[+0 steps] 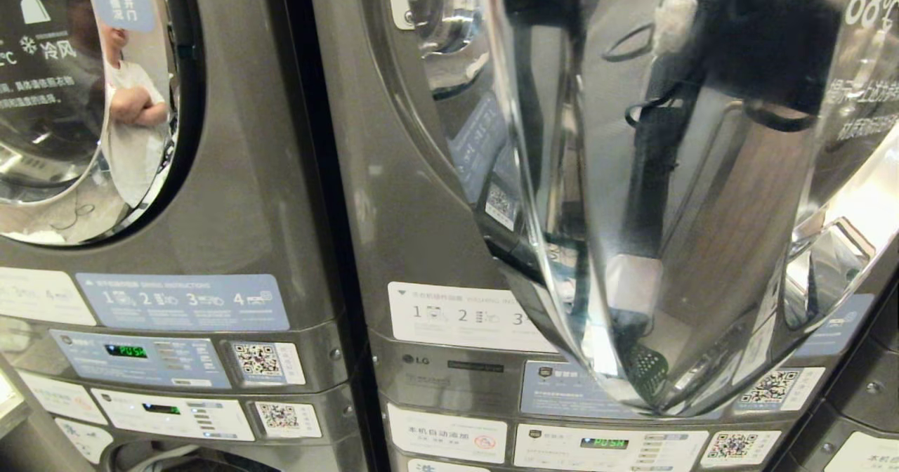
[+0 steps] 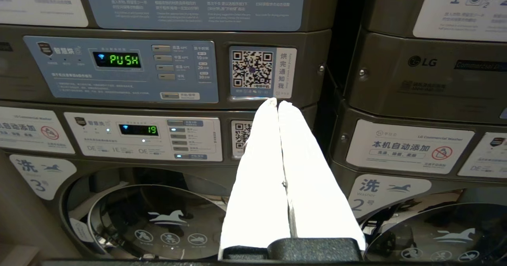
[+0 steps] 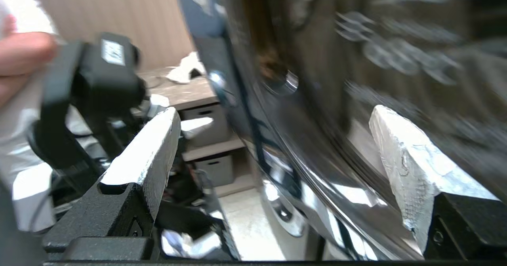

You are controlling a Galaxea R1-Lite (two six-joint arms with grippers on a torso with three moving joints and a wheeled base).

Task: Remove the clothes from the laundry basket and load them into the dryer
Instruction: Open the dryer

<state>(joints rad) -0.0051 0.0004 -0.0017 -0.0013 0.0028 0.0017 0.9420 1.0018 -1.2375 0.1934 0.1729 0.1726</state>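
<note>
The right-hand dryer has its glossy round door swung out towards me. My right gripper is open, its white-padded fingers spread wide with nothing between them, close to that shiny door. Low beside it in the right wrist view is a dark mesh laundry basket holding pale clothes, blurred. My left gripper is shut and empty, hanging in front of the left machines' control panels. Neither gripper shows in the head view.
The left dryer's door is closed and reflects a person with folded arms. A person's arm and a black device are near my right gripper. Behind are a wooden shelf with grey bins. Washers sit below the dryers.
</note>
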